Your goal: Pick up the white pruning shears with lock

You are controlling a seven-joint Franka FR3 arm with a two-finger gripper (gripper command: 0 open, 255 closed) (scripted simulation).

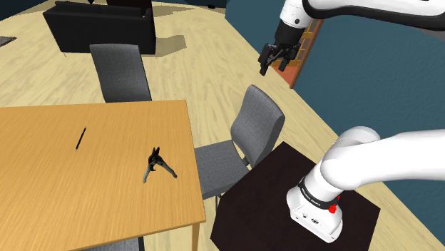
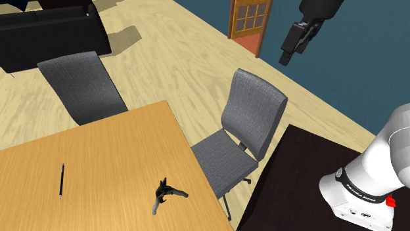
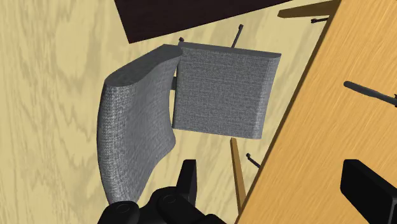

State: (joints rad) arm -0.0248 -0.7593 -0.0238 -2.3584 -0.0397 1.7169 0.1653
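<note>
The dark pruning shears with splayed grey handles (image 1: 155, 165) lie on the orange wooden table (image 1: 71, 207) near its chair-side edge, long axis roughly along it, well below and to the shoulder view's left of the raised black gripper (image 1: 277, 60), whose fingers stand apart, empty.

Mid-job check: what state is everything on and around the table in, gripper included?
gripper: open, empty, high in the air over the chair by the stand.
pruning shears: lying on the table, handles spread, not held.
pen: lying flat on the table, apart from the shears.
chair by the stand: upright, beside the table's edge.
far chair: upright, at the table's far side.
</note>
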